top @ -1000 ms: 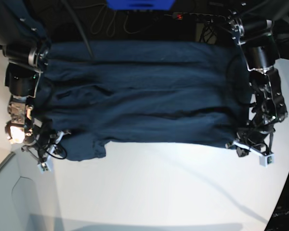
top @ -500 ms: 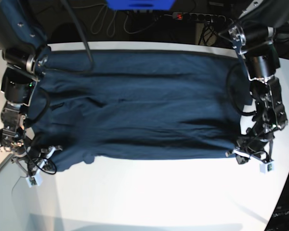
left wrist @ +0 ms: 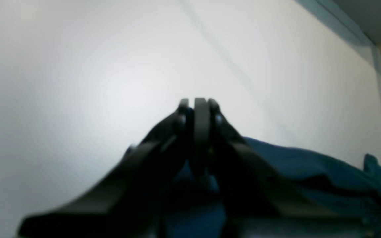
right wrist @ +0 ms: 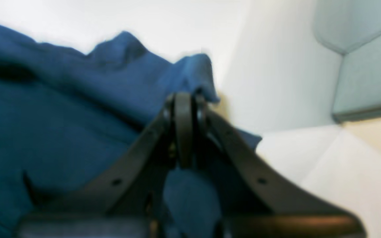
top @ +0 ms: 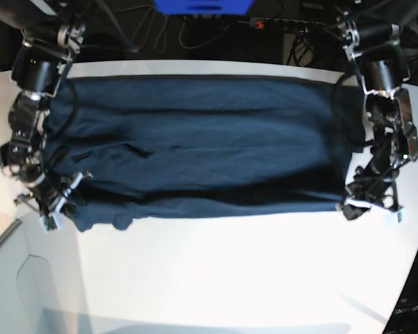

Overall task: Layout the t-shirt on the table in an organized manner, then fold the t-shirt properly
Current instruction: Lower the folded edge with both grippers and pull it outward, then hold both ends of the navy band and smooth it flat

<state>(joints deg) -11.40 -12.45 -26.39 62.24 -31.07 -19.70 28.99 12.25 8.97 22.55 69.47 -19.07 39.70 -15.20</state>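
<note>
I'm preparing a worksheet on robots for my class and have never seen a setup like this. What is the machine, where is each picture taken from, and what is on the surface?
It is a robot with two arms. One picture looks down from above on a white table; the other two come from cameras on each wrist, looking along the jaws. A dark navy t-shirt lies spread across the table. The left gripper and the right gripper each pinch one end of its near edge, jaws closed on cloth.

far side: dark | cables (top: 160, 31) | power strip (top: 285, 25), red light | blue object (top: 202, 6)
</note>
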